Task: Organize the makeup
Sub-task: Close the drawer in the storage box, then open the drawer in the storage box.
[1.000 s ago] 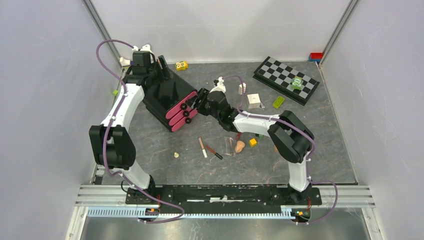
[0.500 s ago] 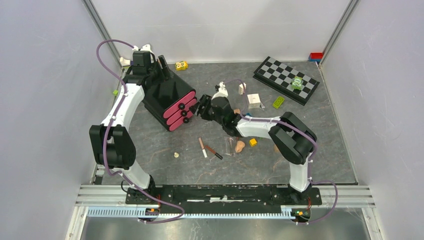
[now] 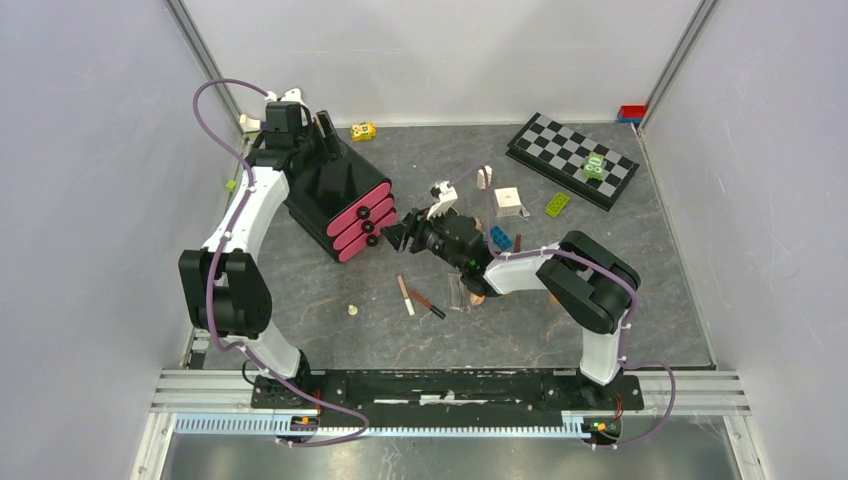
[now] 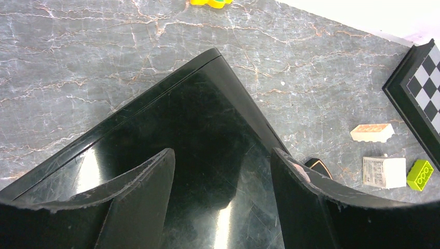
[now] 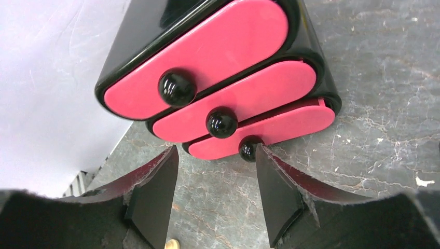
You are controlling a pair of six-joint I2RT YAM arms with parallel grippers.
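The right hand is at the front of the drawer box. It is partly open and holds nothing. The smooth pink drawers with round black knobs look shut but for the lowest, which is open just a crack, so I think no makeup went in. The left hand is wide open over the shiny black top. The thin makeup sticks and the soft peach puff lie on the grey stony bench.
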